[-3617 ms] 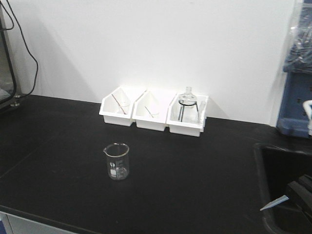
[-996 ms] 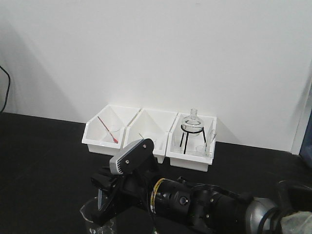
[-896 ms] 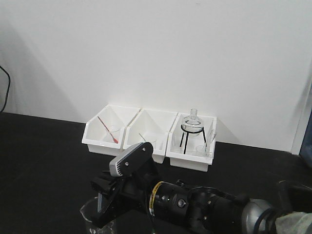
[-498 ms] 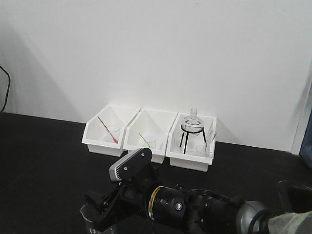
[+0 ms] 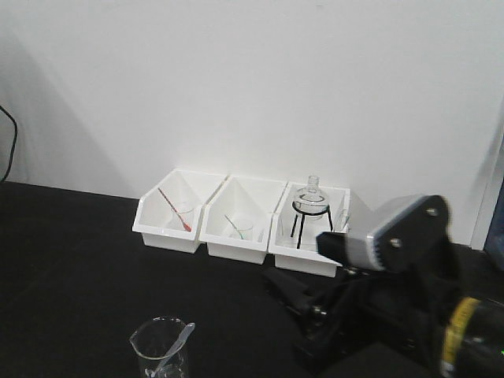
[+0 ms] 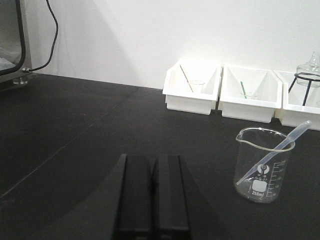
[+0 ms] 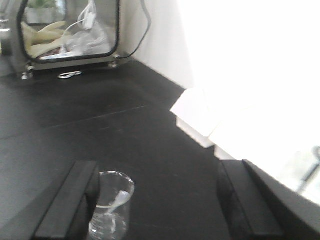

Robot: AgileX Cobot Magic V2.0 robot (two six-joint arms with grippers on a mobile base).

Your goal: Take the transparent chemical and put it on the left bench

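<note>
Since half a second ago the right arm is withdrawing rightward, its pincer (image 7: pixel 157 210) spread wide and empty. The pipette (image 6: pixel 274 154) is leaning inside the beaker (image 6: pixel 262 164) on the bench (image 6: pixel 100 130). Left pincer (image 6: pixel 153 200) closed, idle. Placement judged complete; retreat remaining.

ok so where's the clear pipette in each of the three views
Exterior front view: the clear pipette leans in the glass beaker at the bottom edge, left of centre.
Left wrist view: the pipette leans in the beaker at right, bulb up and to the right.
Right wrist view: it shows blurred inside the beaker at lower left.
Shared landmark: the white bins against the wall.
</note>
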